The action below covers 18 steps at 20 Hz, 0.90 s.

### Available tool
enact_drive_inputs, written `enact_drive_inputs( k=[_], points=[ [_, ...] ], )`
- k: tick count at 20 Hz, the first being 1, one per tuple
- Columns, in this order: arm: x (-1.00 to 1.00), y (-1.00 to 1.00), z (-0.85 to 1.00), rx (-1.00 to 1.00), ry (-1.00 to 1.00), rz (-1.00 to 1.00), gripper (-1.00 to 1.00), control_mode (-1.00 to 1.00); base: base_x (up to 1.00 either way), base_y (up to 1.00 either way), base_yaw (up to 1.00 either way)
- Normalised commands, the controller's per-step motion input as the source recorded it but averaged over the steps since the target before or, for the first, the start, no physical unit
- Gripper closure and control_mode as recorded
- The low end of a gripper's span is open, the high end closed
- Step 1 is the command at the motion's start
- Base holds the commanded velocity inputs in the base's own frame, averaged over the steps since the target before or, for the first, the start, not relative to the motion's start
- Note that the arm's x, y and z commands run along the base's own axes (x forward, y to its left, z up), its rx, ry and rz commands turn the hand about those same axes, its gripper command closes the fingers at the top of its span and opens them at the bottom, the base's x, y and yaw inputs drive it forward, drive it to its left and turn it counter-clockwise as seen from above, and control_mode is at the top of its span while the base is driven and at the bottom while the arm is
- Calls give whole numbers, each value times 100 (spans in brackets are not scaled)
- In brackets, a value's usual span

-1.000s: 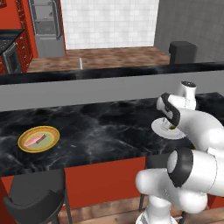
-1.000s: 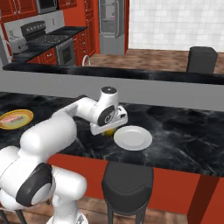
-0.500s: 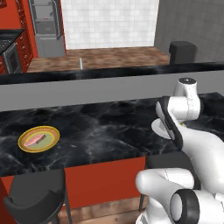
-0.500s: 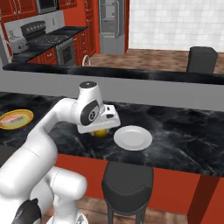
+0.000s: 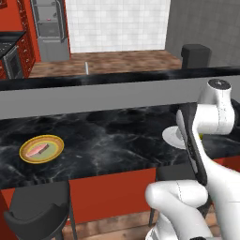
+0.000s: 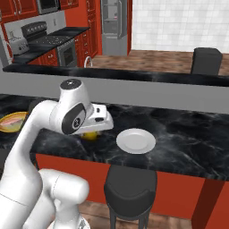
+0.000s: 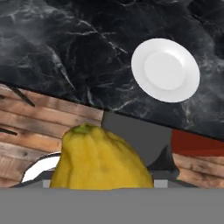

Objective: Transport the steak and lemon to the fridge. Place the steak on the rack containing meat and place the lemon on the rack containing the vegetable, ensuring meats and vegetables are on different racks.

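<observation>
Lemon (image 7: 101, 158) held up close between the gripper (image 7: 103, 181) fingers, filling the lower middle of the hand view; jaws partly open and closed onto the fruit, nothing else in the grip; also visible as a yellow sliver under the hand (image 6: 91, 134) in the right base view, and just a hint of yellow by the wrist (image 5: 201, 136) in the left base view.

Lifted clear of the white plate (image 7: 166, 70), which now sits bare on the black marble counter (image 7: 65, 52); a second ago hand low over the plate, now drawn back toward the counter's near edge with the arm folded in close to the base; grip width unchanged over that second, so hold looks steady. Wood floor and a stool visible beneath the lemon in the hand view, so fruit hangs past the counter edge, not over it.

Steak (image 5: 37, 150) untouched on the yellow plate (image 5: 41, 148) far to the left on the same counter, well apart from the arm.

Fridge (image 6: 113, 21) across the room at the back wall, open as far as can be told.

Judgement: lemon pickup done, carry phase starting; drive to the fridge and top rack placement still ahead; steak trip not yet begun.
</observation>
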Motion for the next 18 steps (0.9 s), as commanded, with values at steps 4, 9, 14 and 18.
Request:
enact_drive_inputs(
  k=[4, 9, 14, 18],
  points=[
    [-50, 46, 49, 0, -41, 5, 100, -100, 0, 0, 0],
    [-41, 51, 59, 0, -52, 6, 100, -100, 0, 0, 0],
    [-63, 35, 83, 0, -36, 0, 100, -100, 0, 0, 0],
    [0, 0, 0, 0, 0, 0, 100, 100, -96, -1, -11]
  ],
)
